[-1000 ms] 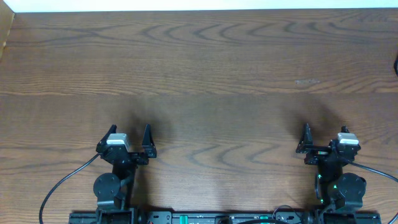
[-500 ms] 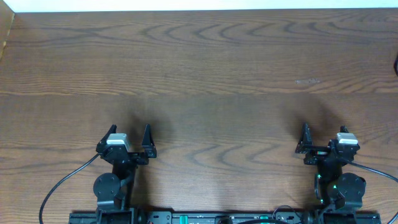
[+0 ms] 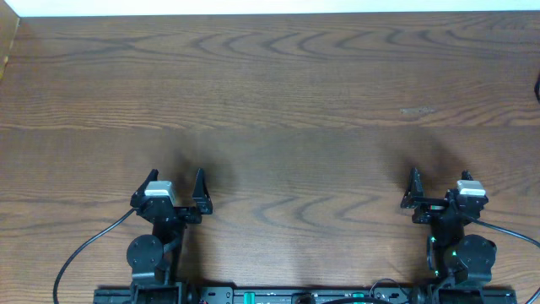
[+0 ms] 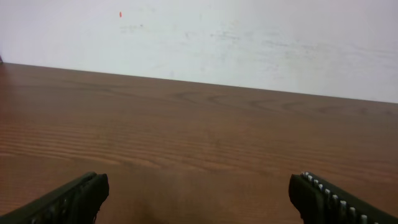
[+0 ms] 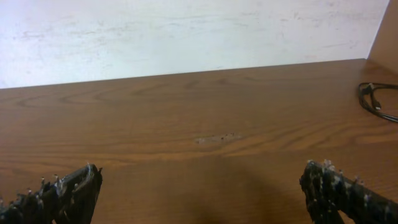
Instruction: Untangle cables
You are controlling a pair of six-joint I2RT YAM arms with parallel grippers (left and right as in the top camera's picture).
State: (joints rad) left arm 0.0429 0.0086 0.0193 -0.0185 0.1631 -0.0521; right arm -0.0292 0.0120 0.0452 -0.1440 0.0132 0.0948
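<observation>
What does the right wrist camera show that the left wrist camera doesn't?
Only the right wrist view: a looped black cable at the far right edge of the table, and a pale scuff on the wood. Only the left wrist view: a tiny red dot on the white wall. Both: brown wood running back to that wall, plus each camera's own fingers, the right tool and the left tool, each open and holding nothing.

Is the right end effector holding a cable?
No, the right end effector is open and empty; the black cable lies far off to its right.
</observation>
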